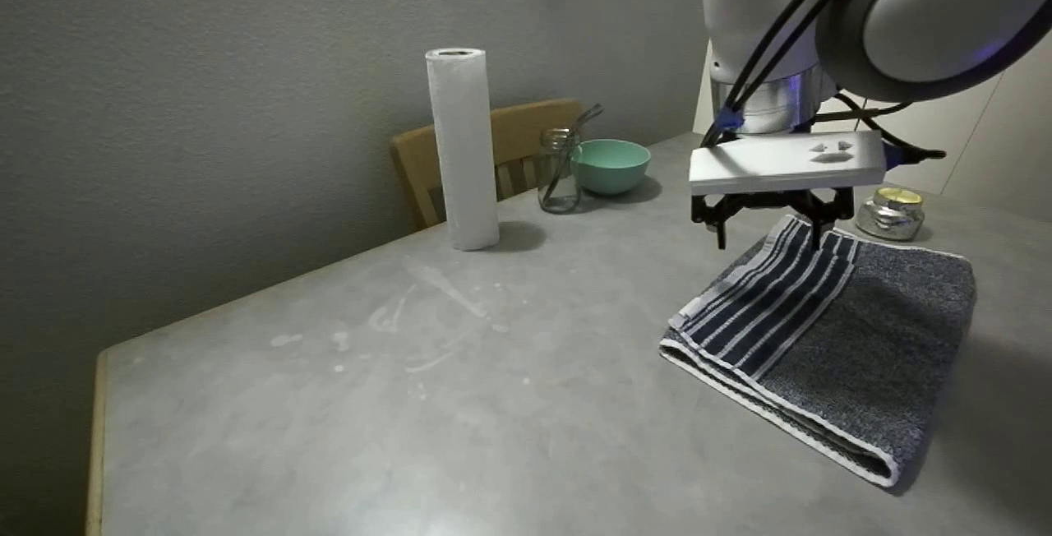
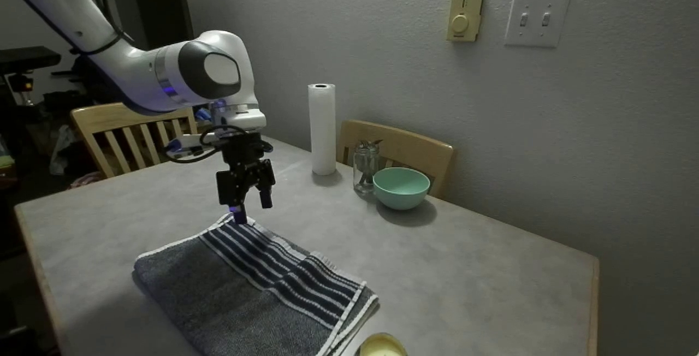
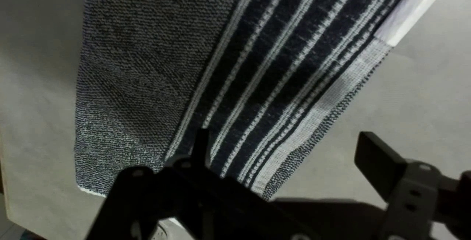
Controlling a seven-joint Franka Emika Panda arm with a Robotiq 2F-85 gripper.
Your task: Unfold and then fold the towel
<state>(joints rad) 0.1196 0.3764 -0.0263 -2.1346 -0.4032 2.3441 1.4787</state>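
The black two-fingered gripper stands wide, its fingers spread well apart above a folded dark grey-blue terry towel with white hems. In the wrist view one fingertip is over the towel's navy-and-white striped band, while the other reaches past the hem, over the table. A small white rectangular label sits on that hem, away from the fingers along the band; any writing on it is too blurred to read. Behind the fingers in an exterior view, a squat silvery jar with a yellow top stands just beside the towel. On the off-cloth finger's side, a wide stretch of grey mottled tabletop, marked with pale smears, runs to a pale wooden edge. Farther from the fingers, a round mint-green bowl stands just beside a clear glass jar of slender rods, and a tall white paper roll stands upright, a wooden chair behind.
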